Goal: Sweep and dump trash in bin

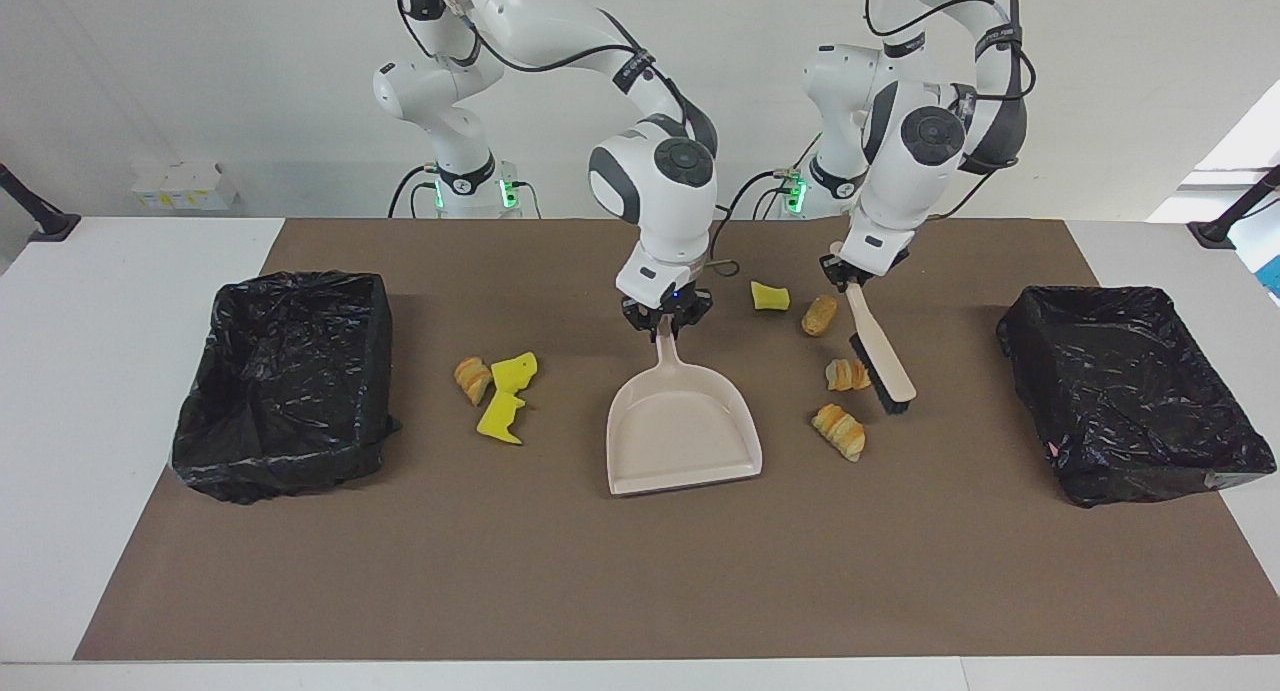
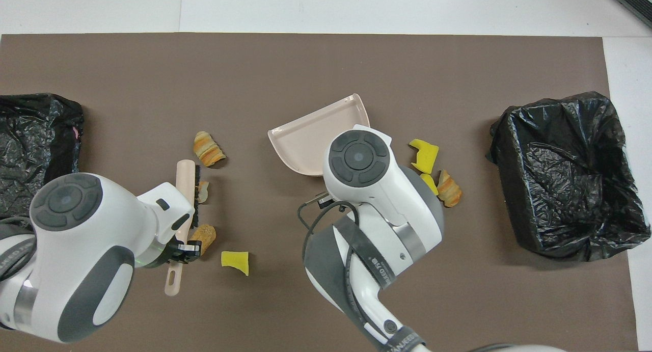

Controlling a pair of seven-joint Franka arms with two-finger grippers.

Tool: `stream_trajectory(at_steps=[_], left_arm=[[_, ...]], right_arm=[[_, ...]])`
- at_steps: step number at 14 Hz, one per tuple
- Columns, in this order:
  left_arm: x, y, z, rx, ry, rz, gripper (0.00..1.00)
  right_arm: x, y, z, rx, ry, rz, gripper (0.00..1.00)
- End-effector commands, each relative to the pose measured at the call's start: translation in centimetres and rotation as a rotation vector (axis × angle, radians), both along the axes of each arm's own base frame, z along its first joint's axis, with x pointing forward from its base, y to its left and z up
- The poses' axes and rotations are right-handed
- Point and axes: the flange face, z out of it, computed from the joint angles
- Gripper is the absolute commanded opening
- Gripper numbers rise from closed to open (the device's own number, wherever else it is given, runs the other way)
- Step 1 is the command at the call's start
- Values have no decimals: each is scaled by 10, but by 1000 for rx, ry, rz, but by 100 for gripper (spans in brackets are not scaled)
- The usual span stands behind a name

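Smooth matt plastic dustpan [image 1: 683, 431], crinkled glossy bin liners [image 1: 285, 381], matt brown mat [image 1: 640, 571].

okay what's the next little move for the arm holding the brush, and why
Probably carrying the raised brush back toward the near edge, by the yellow piece. The left end effector holds the brush, whose bristles hover near one bread roll, and the right end effector holds the pan's handle, its mouth turned partly toward that roll.
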Motion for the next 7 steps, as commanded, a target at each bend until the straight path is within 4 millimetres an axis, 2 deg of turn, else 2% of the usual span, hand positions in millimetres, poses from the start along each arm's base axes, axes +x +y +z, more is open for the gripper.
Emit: stream_trajectory(at_steps=[1,5,7], left_arm=[[-39,-17,-1,-165,53,-199,0],[-87,-38,-2,-230,130,-435,0],[-115,-48,-11,-228,153,-508,0]], right_arm=[[-4,-19,9,-1,41,175,0],[2,-40,8,10,85,454,0],[11,-57,5,24,101,609,0]])
